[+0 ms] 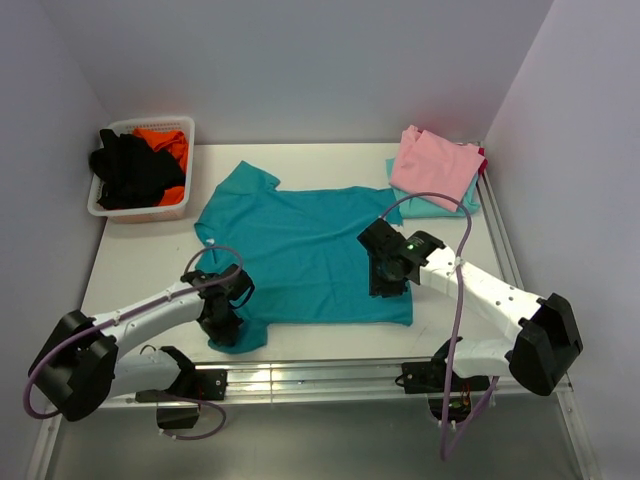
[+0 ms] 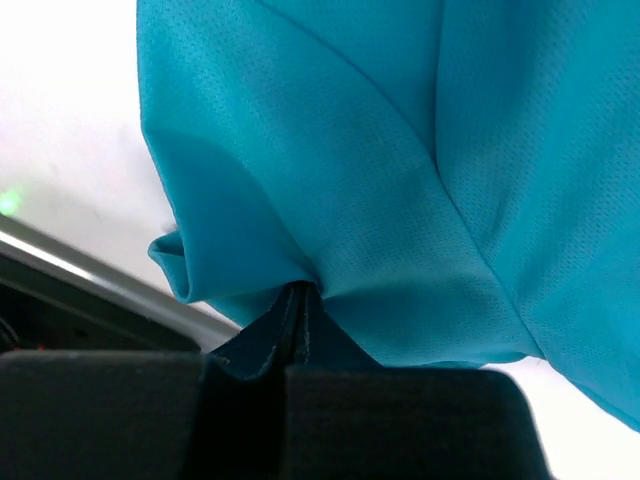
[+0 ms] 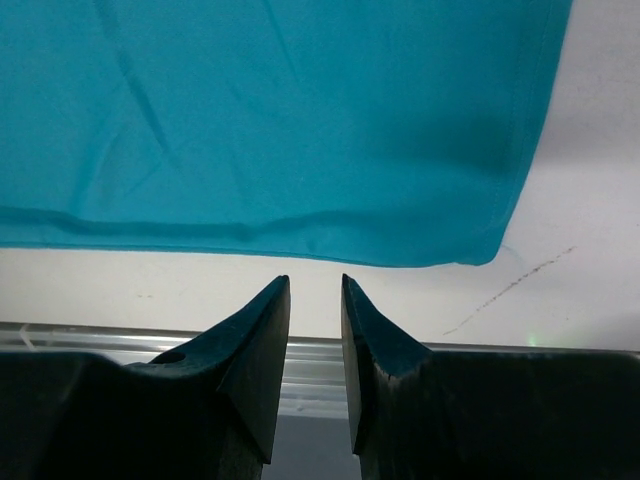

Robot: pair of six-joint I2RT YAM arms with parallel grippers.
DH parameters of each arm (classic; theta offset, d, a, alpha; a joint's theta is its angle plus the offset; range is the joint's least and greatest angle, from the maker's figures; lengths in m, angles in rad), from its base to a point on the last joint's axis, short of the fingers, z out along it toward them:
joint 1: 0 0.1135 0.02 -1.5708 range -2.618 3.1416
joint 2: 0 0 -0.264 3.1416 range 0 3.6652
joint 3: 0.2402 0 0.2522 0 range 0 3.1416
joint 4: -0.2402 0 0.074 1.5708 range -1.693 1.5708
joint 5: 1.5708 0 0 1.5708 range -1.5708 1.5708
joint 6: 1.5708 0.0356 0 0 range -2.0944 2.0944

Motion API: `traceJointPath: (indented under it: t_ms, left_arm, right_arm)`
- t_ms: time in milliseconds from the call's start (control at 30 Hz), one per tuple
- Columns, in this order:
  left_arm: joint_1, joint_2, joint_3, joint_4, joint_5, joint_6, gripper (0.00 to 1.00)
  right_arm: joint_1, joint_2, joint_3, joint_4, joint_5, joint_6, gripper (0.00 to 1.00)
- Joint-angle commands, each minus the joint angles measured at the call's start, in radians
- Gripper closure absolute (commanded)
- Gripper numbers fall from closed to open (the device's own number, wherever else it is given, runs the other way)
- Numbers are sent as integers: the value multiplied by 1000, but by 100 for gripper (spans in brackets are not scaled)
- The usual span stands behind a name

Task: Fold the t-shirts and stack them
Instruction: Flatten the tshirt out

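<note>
White table (image 1: 140, 260), teal tee (image 1: 300, 250) spread flat mid-table. Left gripper (image 2: 297, 300) is clamped on its near-left sleeve. Right gripper (image 3: 315, 290) sits barely apart and empty by the near-right hem. Far right, the pink tee (image 1: 435, 165) hides most of the aqua tee (image 1: 430, 207).

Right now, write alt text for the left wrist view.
Teal tee cloth is pinched between the closed black jaws at bottom centre, its creases fanning upward to fill most of the frame. Bare white table shows at left.
</note>
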Motion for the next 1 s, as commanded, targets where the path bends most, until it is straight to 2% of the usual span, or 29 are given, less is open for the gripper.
traceJointPath:
  t_ms: [0,200,233,300,333,400,433,533,600,667,700,733,800,933,967]
  left_arm:
    - [-48,1,-54,-60,121,-90,100]
    - [-77,-105,113,-261,135,-121,99]
    - [-76,-109,141,-310,135,-121,93]
    - [-77,-114,246,-349,48,-105,77]
    - [-77,-108,289,-369,11,-104,57]
    - [-76,-70,410,-389,-87,-82,40]
    - [-75,-50,449,-394,-119,-73,25]
    - [-53,85,582,-342,-196,46,19]
    - [-10,134,638,-244,-203,107,22]
    - [74,196,656,-167,-172,198,33]
    - [107,216,658,-62,-152,232,37]
    - [140,258,665,-15,-123,294,48]
    - [213,324,702,60,-138,332,57]
    - [274,591,881,105,-172,446,90]
    - [292,634,912,111,-166,462,93]
  right_arm:
    - [-10,-25,-24,14,10,-8,65]
    - [-21,-40,-41,11,24,-17,65]
    - [-26,-40,-34,8,25,-20,65]
    - [-30,-42,-17,7,25,-23,64]
    - [-33,-37,-8,5,25,-28,64]
    - [-36,-26,32,-7,30,-38,64]
    - [-41,-14,48,-10,35,-44,64]
    - [-50,29,124,-15,50,-75,62]
    - [-59,63,181,10,61,-115,62]
    - [-93,139,221,40,39,-156,62]
    - [-111,168,265,53,21,-169,70]
    - [-134,232,287,66,-7,-179,79]
    - [-208,305,356,103,-72,-198,100]
    - [-257,557,540,90,-65,-233,100]
    - [-260,598,580,77,-64,-250,100]
